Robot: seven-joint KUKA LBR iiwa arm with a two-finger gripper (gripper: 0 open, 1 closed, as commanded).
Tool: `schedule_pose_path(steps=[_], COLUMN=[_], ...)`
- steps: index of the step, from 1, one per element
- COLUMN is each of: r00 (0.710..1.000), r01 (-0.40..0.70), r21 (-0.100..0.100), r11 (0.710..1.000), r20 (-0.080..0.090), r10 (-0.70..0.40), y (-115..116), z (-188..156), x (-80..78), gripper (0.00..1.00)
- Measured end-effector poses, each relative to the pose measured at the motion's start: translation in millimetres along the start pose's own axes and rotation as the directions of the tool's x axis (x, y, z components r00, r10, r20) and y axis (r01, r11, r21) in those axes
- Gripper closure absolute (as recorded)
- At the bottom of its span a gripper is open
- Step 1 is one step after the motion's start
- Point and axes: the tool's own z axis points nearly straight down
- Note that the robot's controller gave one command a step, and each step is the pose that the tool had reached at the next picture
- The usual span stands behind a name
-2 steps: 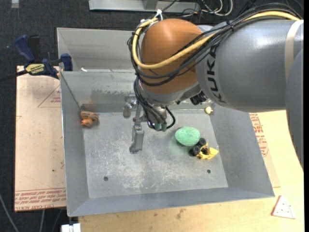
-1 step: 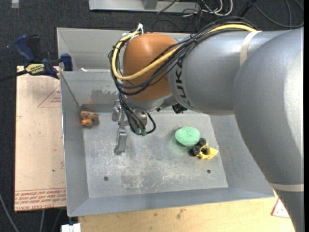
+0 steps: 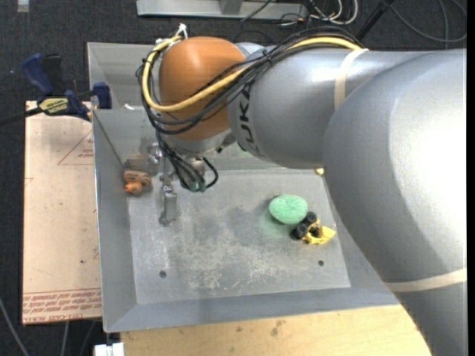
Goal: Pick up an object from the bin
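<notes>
The end effector (image 3: 168, 212) hangs low over the bin (image 3: 113, 228), its tip close to the floor or on it. Nothing shows in its grasp, and from this angle I cannot tell whether it is released or clenched.

The nearest thing is a small brown and orange lump (image 3: 136, 181). It lies just beside the end effector, toward the view's left and a little toward the far wall, at the foot of the bin's sloping side. It looks slightly longer than wide, with its long axis running roughly across the view, though its shape is hard to make out. It is near the tip but apart from it.

Well away on the other side, toward the view's right and a little nearer the camera, lie a green rounded blob (image 3: 287, 208) and, touching or almost touching it, a small yellow and black toy (image 3: 312, 233).

As I judge it, the lump is the likeliest pick. The end effector would have to shift left and slightly back to get over it, and the nearby sloping wall leaves little room on that side.
</notes>
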Motion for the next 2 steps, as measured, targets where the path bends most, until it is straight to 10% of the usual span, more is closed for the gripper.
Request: schedule_pose_path(steps=[1, 2], r00=[0.991, 0.999], r01=[-0.137, -0.052], r21=[-0.002, -0.001], r11=[0.991, 0.999], r20=[0.001, 0.007], r10=[0.137, 0.052], y=[10, 19], z=[14, 82], x=[-6.4, -28.8], gripper=[0.00, 0.00])
